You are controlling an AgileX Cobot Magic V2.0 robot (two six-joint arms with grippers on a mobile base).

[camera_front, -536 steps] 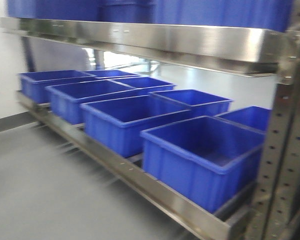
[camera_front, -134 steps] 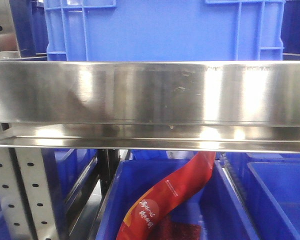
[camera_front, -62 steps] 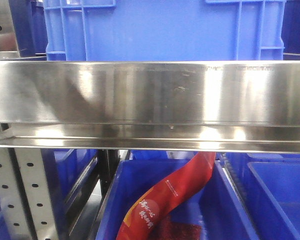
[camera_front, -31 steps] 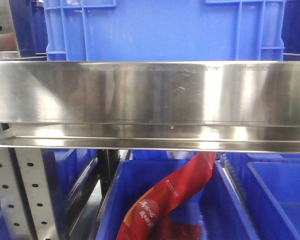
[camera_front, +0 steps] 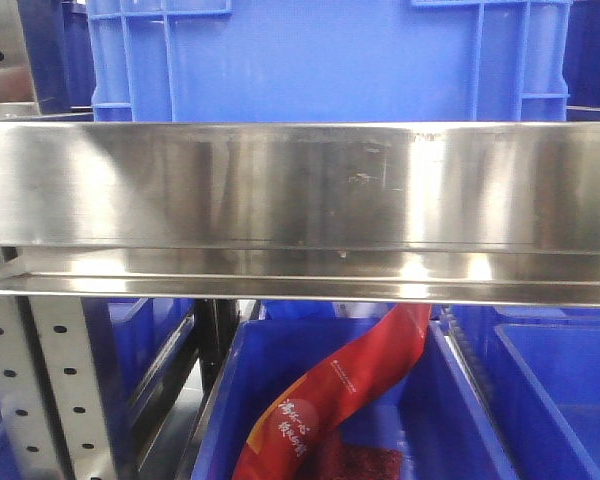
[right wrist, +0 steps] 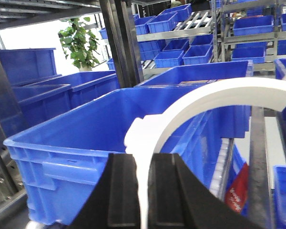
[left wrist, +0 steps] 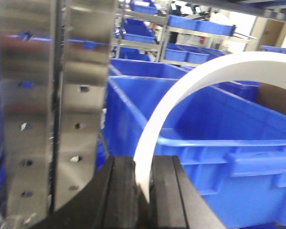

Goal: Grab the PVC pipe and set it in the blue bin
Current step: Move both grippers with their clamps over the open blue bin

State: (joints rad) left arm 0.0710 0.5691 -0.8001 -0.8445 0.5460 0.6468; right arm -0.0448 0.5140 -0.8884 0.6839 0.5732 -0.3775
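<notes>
Front-facing view is crossed by a steel rail (camera_front: 300,190), the front edge of a shelf, and a top bin (camera_front: 330,60) is set just behind it. Under the rail a lower bin (camera_front: 460,420) is seen, with a red bag (camera_front: 330,390) leaned inside it. A holed post (camera_front: 60,390) is seen at the lower left.

By the left wrist view the left gripper (left wrist: 142,168) is shown clamped on the end of a white curved pipe (left wrist: 174,98). The pipe is arched up and to the right, against a blue bin (left wrist: 219,162).

By the right wrist view the right gripper (right wrist: 142,171) is likewise shown clamped on a white curved pipe (right wrist: 205,98), seen against another bin (right wrist: 52,176). Whether one pipe is held by both cannot be told.
</notes>
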